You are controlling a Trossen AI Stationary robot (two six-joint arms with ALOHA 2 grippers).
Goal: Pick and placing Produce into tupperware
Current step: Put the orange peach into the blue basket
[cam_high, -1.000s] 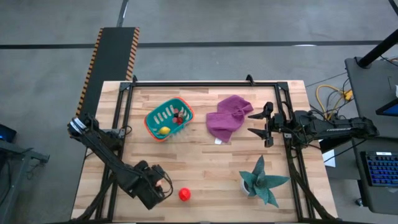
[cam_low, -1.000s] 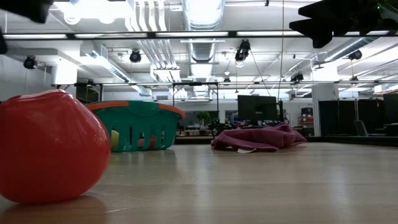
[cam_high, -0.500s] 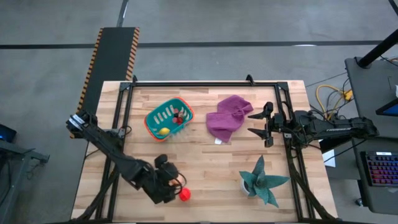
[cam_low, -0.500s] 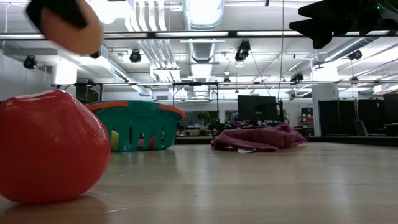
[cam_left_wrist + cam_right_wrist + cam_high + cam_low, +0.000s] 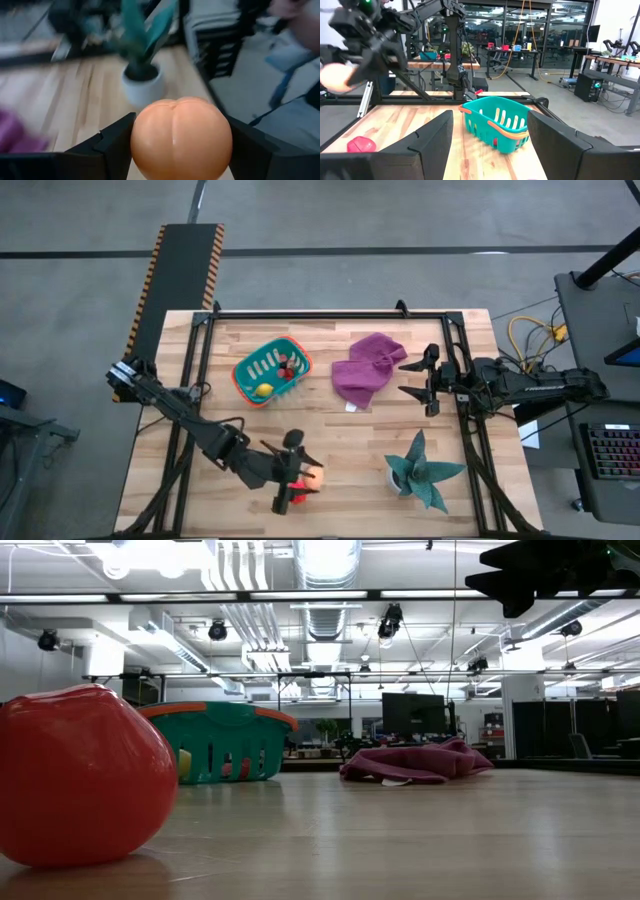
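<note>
My left gripper hovers near the table's near edge, shut on an orange ball. A red ball rests on the table just below it, partly hidden by the gripper; it looms large in the low view. The teal basket with the orange rim stands at the far left and holds a yellow fruit and small red bits. My right gripper waits open at the table's right side, beside the purple cloth. My left gripper pinches the orange ball between its two fingers, one finger on each side of its widest part. The fingers point about level toward the table's right. The ball is lifted clear of the table.
A purple cloth lies crumpled at the far middle. A teal spiky plant in a white pot stands at the near right, just ahead of the left gripper. Bare wood lies between basket, cloth and plant.
My left gripper has travelled along the near edge toward the table's right, carrying the orange ball over the red ball, and has turned to point at the plant. It has left the low view's top. The red ball has stayed where it was.
</note>
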